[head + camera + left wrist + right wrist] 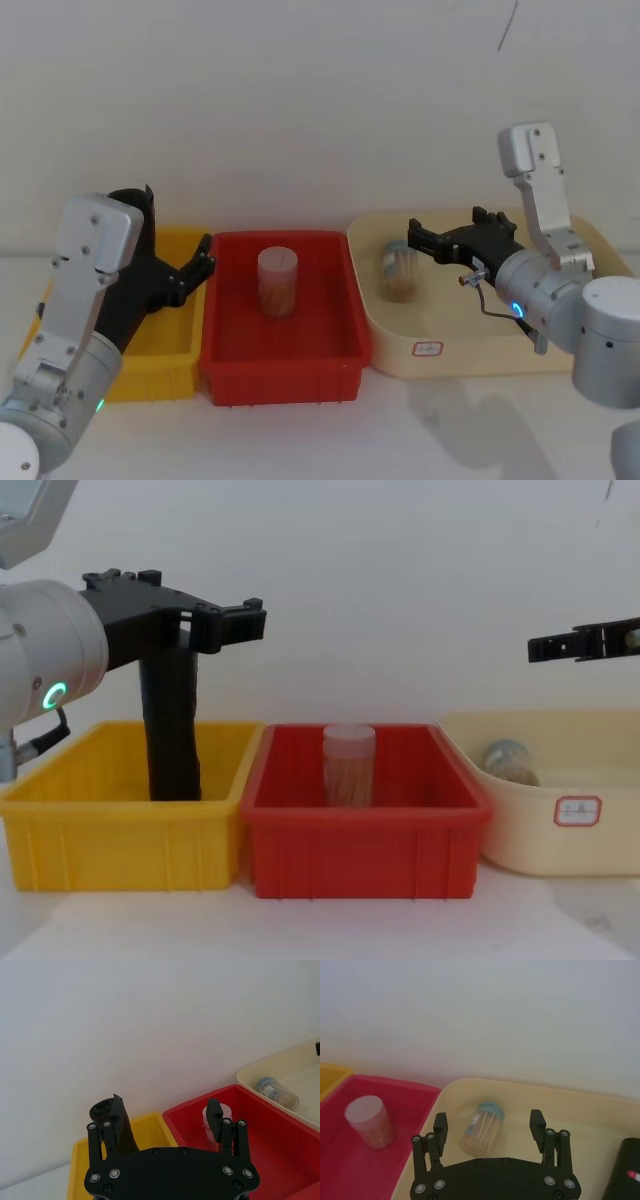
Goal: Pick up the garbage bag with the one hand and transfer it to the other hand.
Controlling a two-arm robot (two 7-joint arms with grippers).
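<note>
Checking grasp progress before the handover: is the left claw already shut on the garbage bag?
No: in the left wrist view the left claw stands wide open, with the garbage bag beside one finger, not clamped.

Silver cylindrical arms carry black screw-studded tools, the left tool (pixel 215 620) behind a green ring light.

Left hand (pixel 190 272) and right hand (pixel 425 240) both hang raised, fingers spread apart.

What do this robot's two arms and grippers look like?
Both arms are silver-grey with rounded cylindrical links. The left gripper and right gripper are black, fingered, with silver screw heads. The left wrist bears a green ring light, the right a blue light and thin cable.
</note>
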